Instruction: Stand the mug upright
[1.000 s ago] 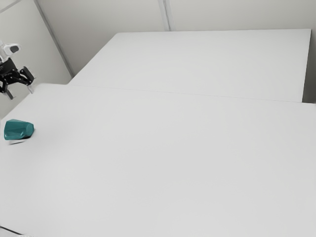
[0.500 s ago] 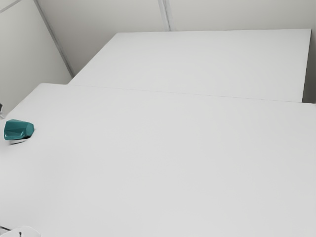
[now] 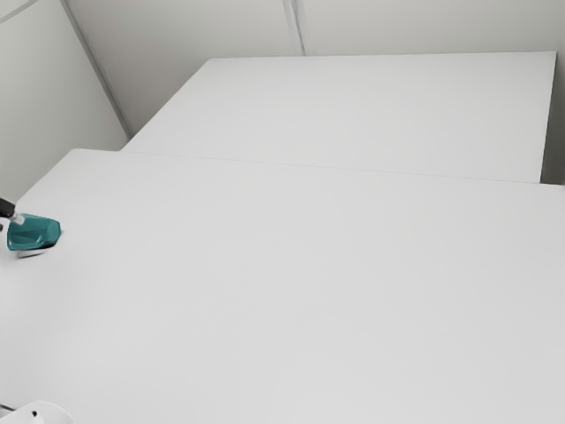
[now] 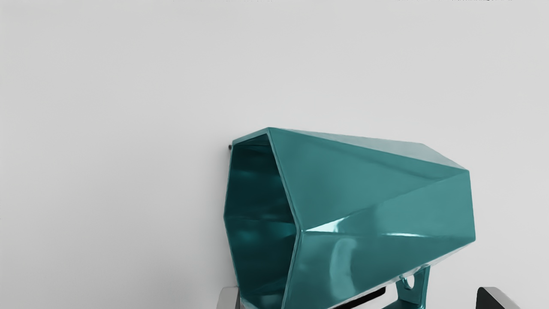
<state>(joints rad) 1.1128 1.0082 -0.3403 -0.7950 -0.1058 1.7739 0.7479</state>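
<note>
At the exterior view's left edge, the gripper (image 3: 8, 212) is partly in view, with a fingertip at the far side of the teal mug (image 3: 35, 232). That faceted mug lies on its side on the white table. In the wrist view the gripper (image 4: 360, 298) has its fingers wide apart, one by the mouth end and the other beyond the base end of the mug (image 4: 369, 197). The mug's hollow mouth shows, and its handle (image 4: 414, 287) points toward the gripper. Contact with the finger by the mouth cannot be told.
The white tabletop (image 3: 300, 291) stretches toward the exterior view's right, with another white surface (image 3: 371, 115) behind it. A white rounded part (image 3: 40, 415) and a dark cable (image 3: 7, 407) are at the exterior view's lower left corner.
The gripper has come down from above the table's far left corner to the mug, dipping partly past the exterior view's left edge on the way. The mug has not visibly moved.
</note>
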